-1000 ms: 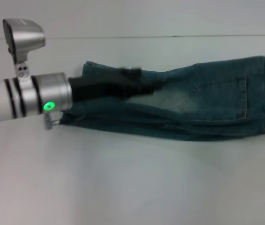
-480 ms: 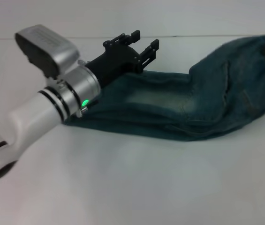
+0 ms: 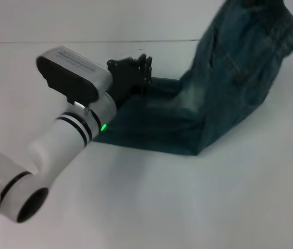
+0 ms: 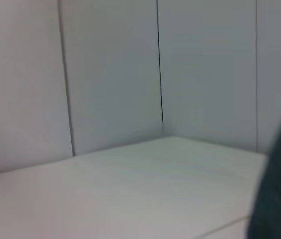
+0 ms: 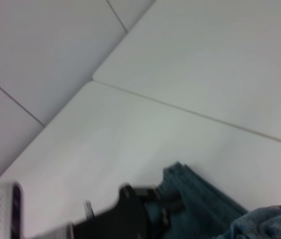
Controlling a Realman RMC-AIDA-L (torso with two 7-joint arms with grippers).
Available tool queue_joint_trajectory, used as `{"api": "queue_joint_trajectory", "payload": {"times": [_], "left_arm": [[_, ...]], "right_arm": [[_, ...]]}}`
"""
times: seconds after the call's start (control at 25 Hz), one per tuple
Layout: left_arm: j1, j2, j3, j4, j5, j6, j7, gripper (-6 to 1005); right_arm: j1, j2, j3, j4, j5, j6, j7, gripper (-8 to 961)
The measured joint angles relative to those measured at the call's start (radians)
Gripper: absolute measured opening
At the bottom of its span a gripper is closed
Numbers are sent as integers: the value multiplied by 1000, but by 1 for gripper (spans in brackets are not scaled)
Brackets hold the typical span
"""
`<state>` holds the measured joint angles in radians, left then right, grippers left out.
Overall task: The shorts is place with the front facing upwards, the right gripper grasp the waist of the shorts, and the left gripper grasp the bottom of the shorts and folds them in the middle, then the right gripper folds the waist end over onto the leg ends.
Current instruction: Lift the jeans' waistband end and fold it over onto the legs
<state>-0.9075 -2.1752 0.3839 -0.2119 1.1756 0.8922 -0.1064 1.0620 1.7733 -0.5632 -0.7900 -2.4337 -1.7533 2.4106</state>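
Left gripper (image 3: 138, 66) above table (image 3: 136, 207), around 11 o'clock from centre, just over leg ends (image 3: 130, 111) of shorts (image 3: 208, 98); jaws part open, holding nothing. Leg part flat on table at centre. Waist end (image 3: 260, 21) lifted high at 1 o'clock, cloth hanging down from it. Right gripper out of head view; jaw state cannot tell.
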Motion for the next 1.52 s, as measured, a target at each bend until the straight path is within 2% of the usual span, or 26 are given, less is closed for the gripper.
{"api": "queue_joint_trajectory", "payload": {"times": [0.12, 0.36, 0.68, 1.2, 1.52], "left_arm": [[-4, 0, -49, -48, 3, -24, 88, 252], [-11, 0, -64, -77, 13, -37, 106, -5], [-65, 0, -70, -92, 30, -117, 106, 0], [-67, 0, -286, -193, 364, -199, 106, 34], [-59, 0, -373, -263, 471, -210, 108, 60]], "right_arm": [[26, 8, -11, 0, 13, 13, 4, 68], [51, 20, -34, 0, 47, 16, 4, 68], [72, 20, -44, 0, 77, 20, 4, 67], [90, 22, -49, 1, 110, 41, -3, 68], [108, 29, -74, 32, 110, 47, -11, 68]]}}
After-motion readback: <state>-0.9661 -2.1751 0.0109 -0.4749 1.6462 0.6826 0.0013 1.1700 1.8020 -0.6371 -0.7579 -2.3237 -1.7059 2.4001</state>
